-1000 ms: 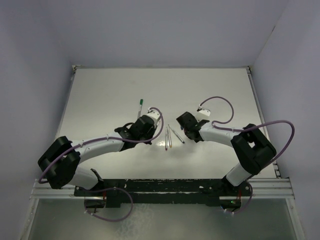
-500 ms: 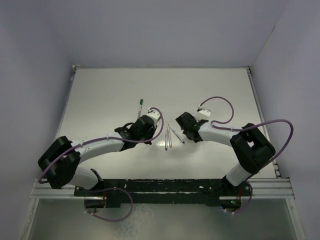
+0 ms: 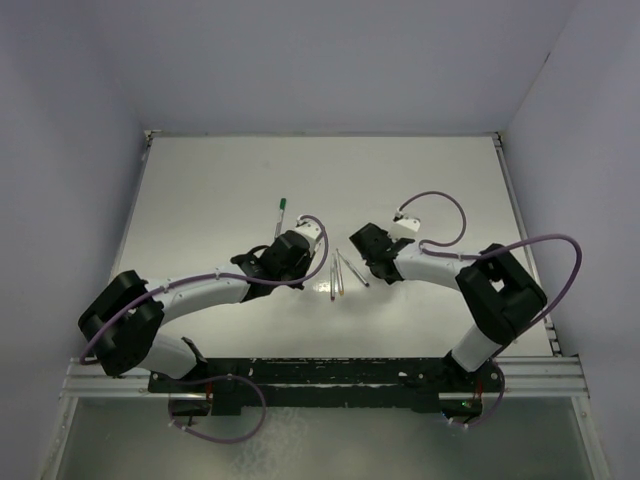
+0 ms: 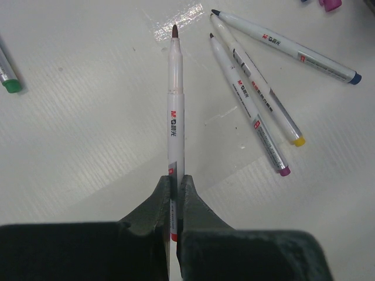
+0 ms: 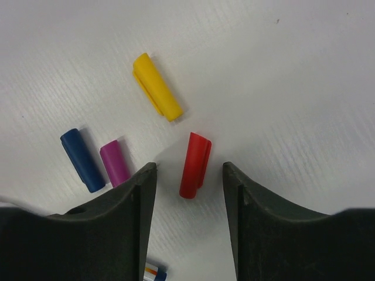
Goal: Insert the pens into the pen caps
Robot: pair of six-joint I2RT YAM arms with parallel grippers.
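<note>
My left gripper (image 4: 174, 178) is shut on a white pen (image 4: 175, 99) with a red end band and holds it above the table, dark tip pointing forward. Three uncapped pens, with blue (image 4: 287, 47), yellow (image 4: 258, 88) and purple (image 4: 249, 111) ends, lie fanned to its right. A green-capped pen (image 3: 280, 215) lies farther back on the table. My right gripper (image 5: 188, 167) is open, its jaws on either side of the red cap (image 5: 195, 165), which lies on the table. The yellow cap (image 5: 157, 86), blue cap (image 5: 82, 159) and purple cap (image 5: 115, 163) lie to its left.
The white table (image 3: 430, 190) has raised edges at the back and sides. The two grippers (image 3: 300, 245) (image 3: 365, 245) face each other across the fanned pens (image 3: 340, 272). A blue pen end (image 5: 153, 272) shows under the right gripper's left finger.
My right gripper has edged slightly to the left. The left arm has barely moved and still holds its pen.
</note>
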